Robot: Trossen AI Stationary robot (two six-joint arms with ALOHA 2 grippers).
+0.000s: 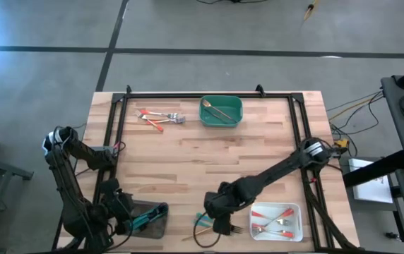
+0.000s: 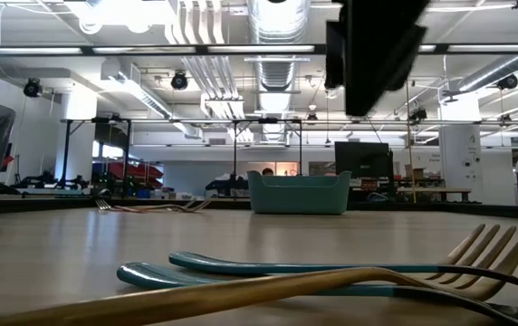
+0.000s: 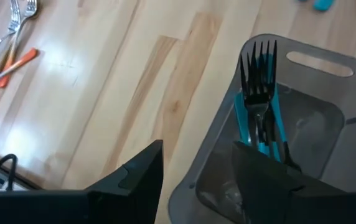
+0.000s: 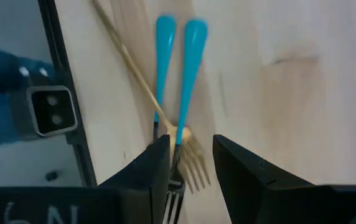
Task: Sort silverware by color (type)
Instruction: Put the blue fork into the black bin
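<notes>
wooden table [image 1: 209, 152], spread left gripper [image 3: 196, 168] over grey tray [image 3: 327, 124], parted right gripper [image 4: 190, 163] above teal forks [image 4: 177, 68]

High view: looks straight down on my whole counter [image 1: 209, 152] and both my arms.
Low view: sits at counter height, close to the teal-handled forks [image 2: 313, 267], facing the room.
Left wrist view: rides above my left pincer [image 3: 193, 171], close over the grey tray [image 3: 327, 81].
Right wrist view: looks down past my right pincer [image 4: 187, 158] at those same forks.
</notes>
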